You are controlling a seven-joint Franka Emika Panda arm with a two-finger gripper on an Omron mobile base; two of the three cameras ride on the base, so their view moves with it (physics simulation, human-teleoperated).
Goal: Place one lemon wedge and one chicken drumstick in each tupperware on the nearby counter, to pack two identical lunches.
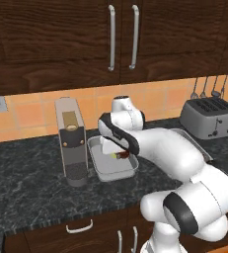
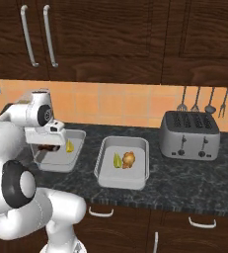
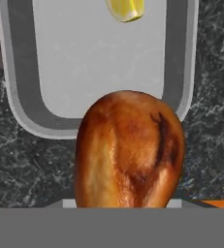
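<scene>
Over the left-hand tupperware (image 2: 56, 159) hangs the gripper (image 2: 47, 147), jaws pinched on a chicken drumstick (image 3: 130, 152) that bulks large and glossy brown in the hand view. Below it, the near rim of that container curves across the marbled counter (image 1: 31, 188), and a lemon wedge (image 3: 126, 9) sits near the middle of the grey floor, leaving plenty of bare tray between. From the left base view the drumstick shows as a dark sliver at the tray's right edge, with the coffee machine (image 1: 71, 141) standing tight against the left rim. Off to the right, the second tupperware (image 2: 123, 163) already carries a lemon wedge (image 2: 117, 159) and a drumstick (image 2: 129, 159) side by side near its middle. Beyond that, the silver toaster (image 2: 189, 134) stands well apart from both trays, close to the tiled wall.
</scene>
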